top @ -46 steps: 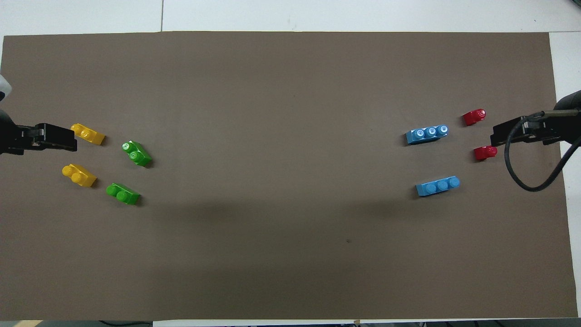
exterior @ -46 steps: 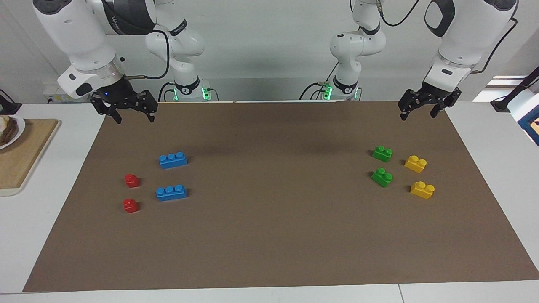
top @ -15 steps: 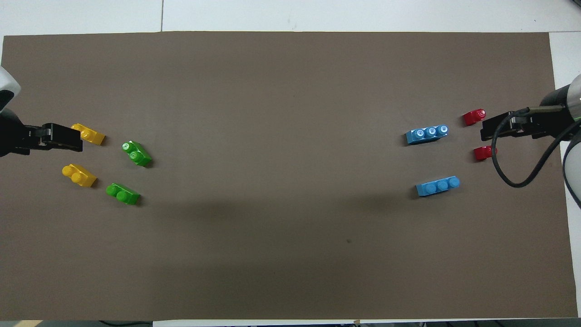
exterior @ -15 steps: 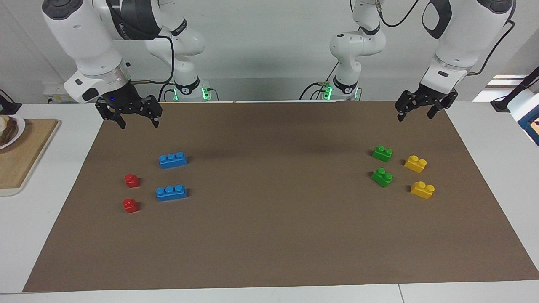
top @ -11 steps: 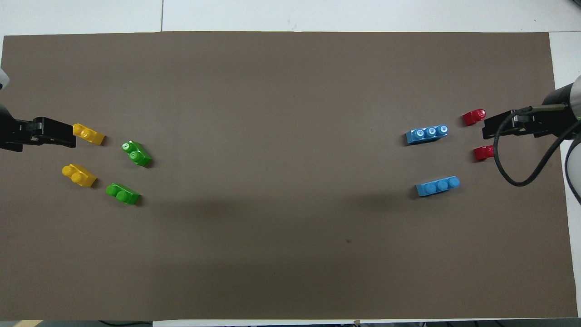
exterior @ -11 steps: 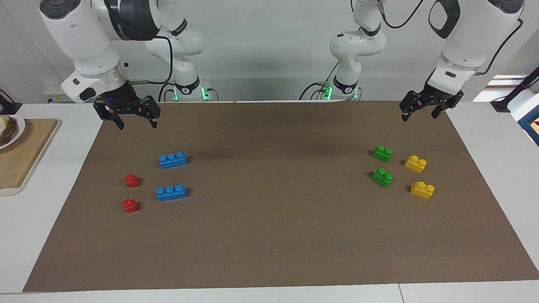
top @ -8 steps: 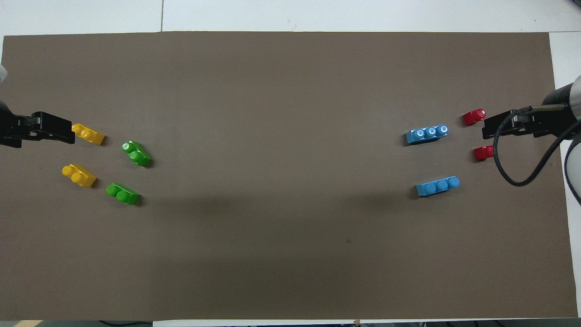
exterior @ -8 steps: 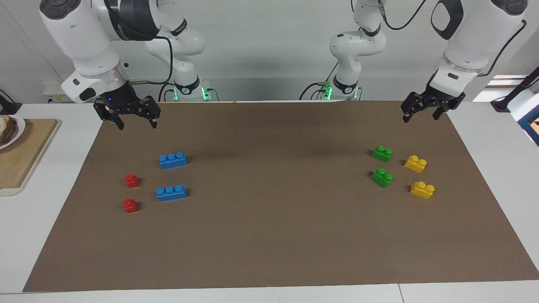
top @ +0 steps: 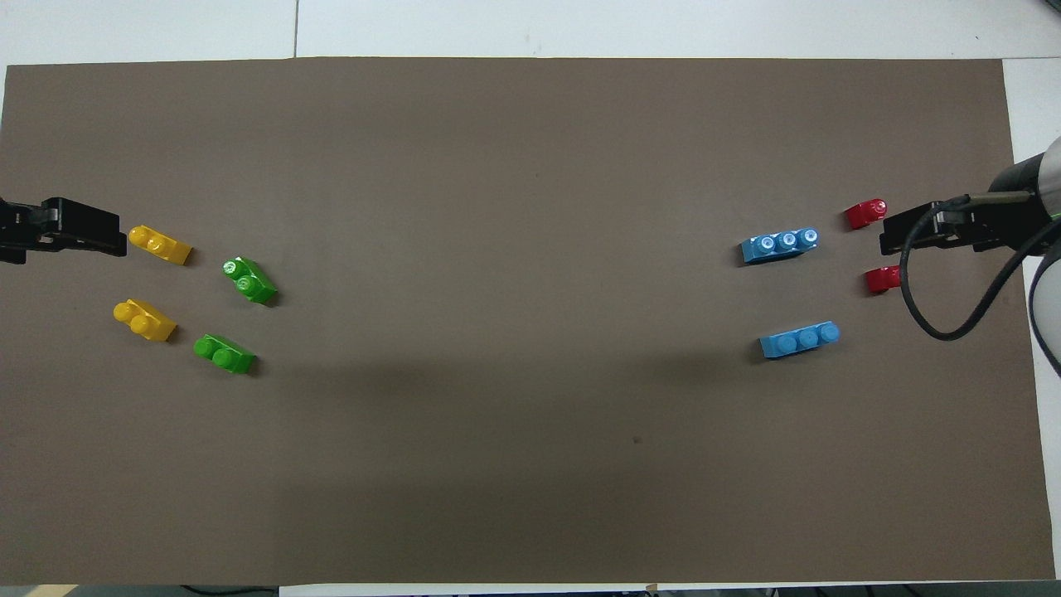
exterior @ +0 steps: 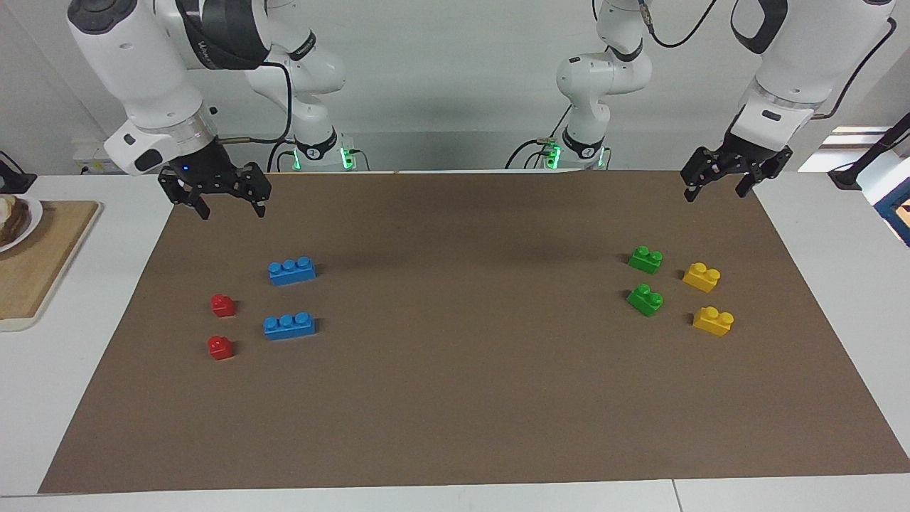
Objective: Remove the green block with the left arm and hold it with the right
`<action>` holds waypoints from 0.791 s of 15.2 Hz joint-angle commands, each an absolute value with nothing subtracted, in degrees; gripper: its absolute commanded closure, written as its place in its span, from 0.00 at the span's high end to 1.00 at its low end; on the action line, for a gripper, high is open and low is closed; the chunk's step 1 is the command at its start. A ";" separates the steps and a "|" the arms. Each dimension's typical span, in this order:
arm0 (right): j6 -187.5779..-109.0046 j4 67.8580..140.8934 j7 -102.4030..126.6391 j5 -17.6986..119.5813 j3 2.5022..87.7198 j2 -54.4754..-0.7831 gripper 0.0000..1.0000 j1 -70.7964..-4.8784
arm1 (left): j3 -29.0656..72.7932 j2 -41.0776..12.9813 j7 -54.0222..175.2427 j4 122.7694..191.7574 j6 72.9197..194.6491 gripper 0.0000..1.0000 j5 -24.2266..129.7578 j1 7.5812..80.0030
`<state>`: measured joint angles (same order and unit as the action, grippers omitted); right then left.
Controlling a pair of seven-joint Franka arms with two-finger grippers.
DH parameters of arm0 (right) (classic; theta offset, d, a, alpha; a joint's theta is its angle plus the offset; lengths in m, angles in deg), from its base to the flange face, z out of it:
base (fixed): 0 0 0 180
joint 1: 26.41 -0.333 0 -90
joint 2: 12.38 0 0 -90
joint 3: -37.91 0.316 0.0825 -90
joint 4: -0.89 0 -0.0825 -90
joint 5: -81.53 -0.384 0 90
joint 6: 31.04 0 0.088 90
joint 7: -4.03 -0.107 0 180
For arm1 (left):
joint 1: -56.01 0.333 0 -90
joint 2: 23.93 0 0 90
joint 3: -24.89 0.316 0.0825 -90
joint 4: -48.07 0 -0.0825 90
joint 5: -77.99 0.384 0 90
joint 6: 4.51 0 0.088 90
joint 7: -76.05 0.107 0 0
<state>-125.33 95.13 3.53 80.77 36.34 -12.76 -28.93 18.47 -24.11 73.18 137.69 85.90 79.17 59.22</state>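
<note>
Two green blocks lie on the brown mat [exterior: 455,398] toward the left arm's end. One green block [exterior: 645,259] [top: 225,354] is nearer to the robots than its twin [exterior: 645,299] [top: 249,280]. My left gripper [exterior: 714,194] [top: 114,229] hangs open and empty above the mat's edge, up in the air and apart from both green blocks. Above the mat's edge at the right arm's end, my right gripper [exterior: 233,212] [top: 889,238] also hangs open and holds nothing.
Two yellow bricks [exterior: 702,276] [exterior: 713,321] lie beside the green ones, closer to the table's end. Two blue bricks [exterior: 292,271] [exterior: 288,326] and two red bricks [exterior: 222,305] [exterior: 220,348] lie toward the right arm's end. A wooden board [exterior: 35,270] sits off the mat there.
The left gripper has drifted a little toward its own end of the table and slightly upward. The right gripper has barely shifted. No block has moved.
</note>
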 commanded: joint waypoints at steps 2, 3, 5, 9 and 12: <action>-125.97 96.42 2.63 81.53 36.59 -11.76 1.00 -28.00 | 19.00 -24.64 73.06 137.71 85.05 1.00 78.78 58.64; -125.97 96.42 2.63 81.53 36.59 -11.76 1.00 -27.99 | 19.00 -24.64 72.98 137.71 85.05 1.00 78.78 58.65; -125.97 96.42 2.45 81.44 36.59 -11.67 1.00 -28.08 | 19.00 -24.63 72.72 137.71 85.05 1.00 78.78 58.30; -126.05 96.42 2.45 81.36 36.68 -11.76 1.00 -28.08 | 19.00 -24.72 72.71 138.15 85.31 1.00 78.78 58.29; -126.05 96.42 2.45 81.27 36.68 -11.67 1.00 -28.08 | 19.00 -24.72 72.63 138.15 85.31 1.00 78.78 58.12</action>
<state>-125.33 95.18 3.50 80.77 36.28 -12.75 -28.43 18.39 -24.11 73.18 137.71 85.87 79.17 59.06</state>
